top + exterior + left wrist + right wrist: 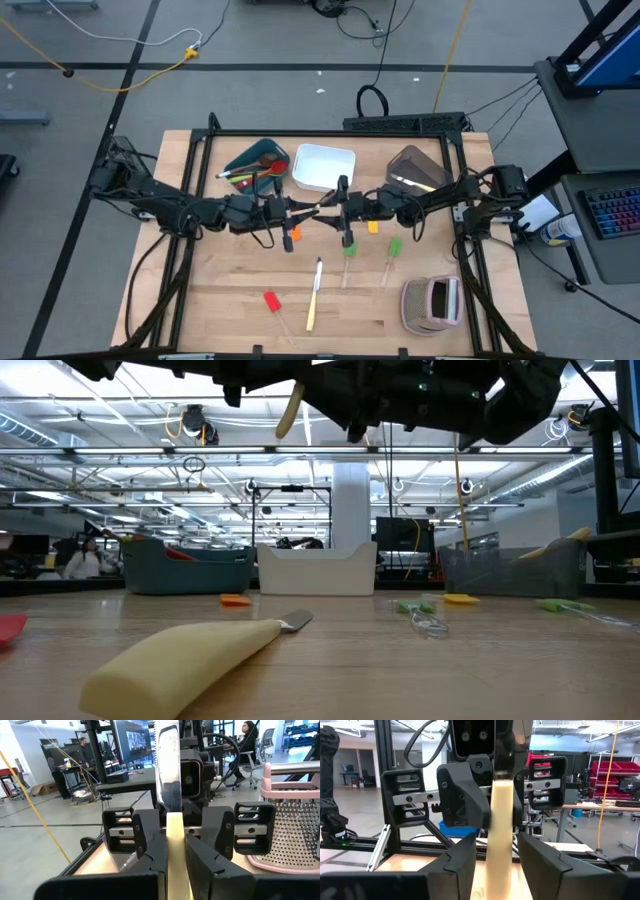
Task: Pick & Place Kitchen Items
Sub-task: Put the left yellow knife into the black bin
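Clamping the pale handle of a knife, the left gripper has both fingers pressed flat against it, with the bright blade pointing up. In the overhead view this gripper hangs over the middle of the table, and the knife lies in the air between the two arms.

The right gripper faces it from 3 o'clock. Its fingers are spread to either side of the same handle, and a gap shows on each side. Seen from above, that gripper is just beside the left one.

Taking the meeting point as the dial's centre and the far table edge as 12:
- At 12 sits the white bin.
- At 10 sits the teal bin, with red and green spoons in it.
- At 2 sits the brown bin.
- Near 7 lies an orange spatula, and near 4 a yellow one.
- Two green spatulas lie toward 5 and 4.
- At 6 a second pale-handled knife rests on the wood, well apart from the grippers.
- A red spatula lies at 7.
- The pink-grey striped object stands at 4, near the table's edge.
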Motion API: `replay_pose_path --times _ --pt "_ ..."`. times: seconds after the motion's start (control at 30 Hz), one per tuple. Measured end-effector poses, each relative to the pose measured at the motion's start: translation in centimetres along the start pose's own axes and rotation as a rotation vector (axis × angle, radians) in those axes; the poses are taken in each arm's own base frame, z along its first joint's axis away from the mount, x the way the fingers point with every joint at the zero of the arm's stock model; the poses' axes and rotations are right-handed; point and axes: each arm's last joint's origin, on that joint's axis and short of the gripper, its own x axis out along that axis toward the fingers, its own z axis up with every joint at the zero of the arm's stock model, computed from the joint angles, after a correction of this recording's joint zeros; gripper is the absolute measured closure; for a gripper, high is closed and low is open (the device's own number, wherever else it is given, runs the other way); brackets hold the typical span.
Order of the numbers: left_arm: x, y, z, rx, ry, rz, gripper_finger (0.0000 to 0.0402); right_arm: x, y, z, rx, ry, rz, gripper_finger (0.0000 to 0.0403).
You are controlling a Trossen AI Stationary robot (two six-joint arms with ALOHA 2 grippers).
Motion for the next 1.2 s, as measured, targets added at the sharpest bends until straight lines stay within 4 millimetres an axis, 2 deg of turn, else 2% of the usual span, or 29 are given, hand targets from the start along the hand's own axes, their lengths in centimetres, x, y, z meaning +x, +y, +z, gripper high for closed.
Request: replay_pose_path --times 0.3,0.53,0.83,1.0,1.2 --pt "0.0 0.0 0.0 0.001 0.000 0.001 0.0366 0.5 -0.1 0.2 -0.001 0.025 0.000 0.0284" --pt "0.0 0.0 -0.1 0.006 0.007 0.001 0.0366 0.5 -0.1 0.0 -0.003 0.048 0.000 0.0346" --pt "-0.1 -0.1 -0.6 0.021 0.060 -0.002 0.0366 0.4 -0.1 -0.5 0.003 0.112 -0.007 0.0346" --pt "-0.1 -0.2 -1.4 0.021 0.139 -0.008 0.0365 -0.3 -0.3 -0.2 0.007 0.243 -0.056 0.0346" --pt "-0.3 0.0 -2.3 0.034 0.225 0.026 0.0360 -2.6 -0.6 1.0 -0.008 0.477 -0.177 0.0346"
